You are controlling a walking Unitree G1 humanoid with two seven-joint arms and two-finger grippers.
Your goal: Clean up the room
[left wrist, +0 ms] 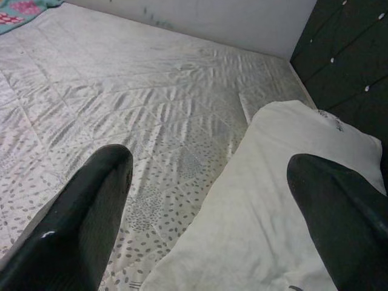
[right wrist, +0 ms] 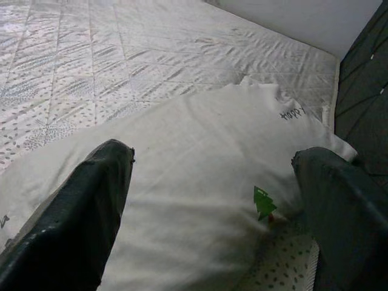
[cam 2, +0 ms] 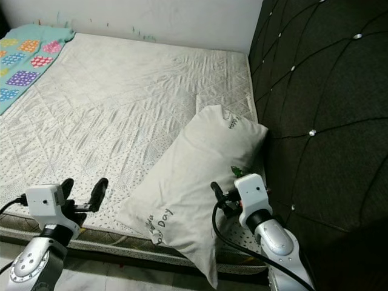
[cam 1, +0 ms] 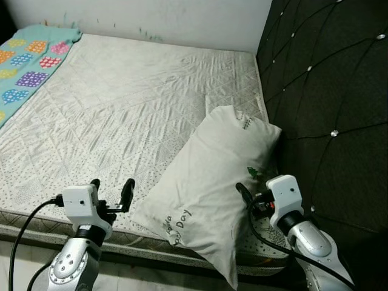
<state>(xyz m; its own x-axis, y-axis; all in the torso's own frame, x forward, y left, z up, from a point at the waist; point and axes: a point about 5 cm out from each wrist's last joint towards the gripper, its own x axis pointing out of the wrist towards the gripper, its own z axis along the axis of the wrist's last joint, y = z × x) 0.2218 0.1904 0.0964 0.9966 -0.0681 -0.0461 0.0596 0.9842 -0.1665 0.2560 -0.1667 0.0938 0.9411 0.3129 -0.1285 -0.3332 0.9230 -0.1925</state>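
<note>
Hanging over the mattress (cam 1: 139, 103) edge, the pillow (cam 1: 206, 182) could slip floorward; both the left gripper (cam 1: 111, 189) and right gripper (right wrist: 206, 200) are spread, empty.

The scene is unevenly but softly lit, with a pale sheen seen on the quilted mattress (cam 1: 139, 109). The dark headboard (cam 1: 327, 109) is left dim, its studs glinting. The head views are sharp. In the wrist views the near black fingers (left wrist: 79, 224) are blurred, with small highlights.
</note>
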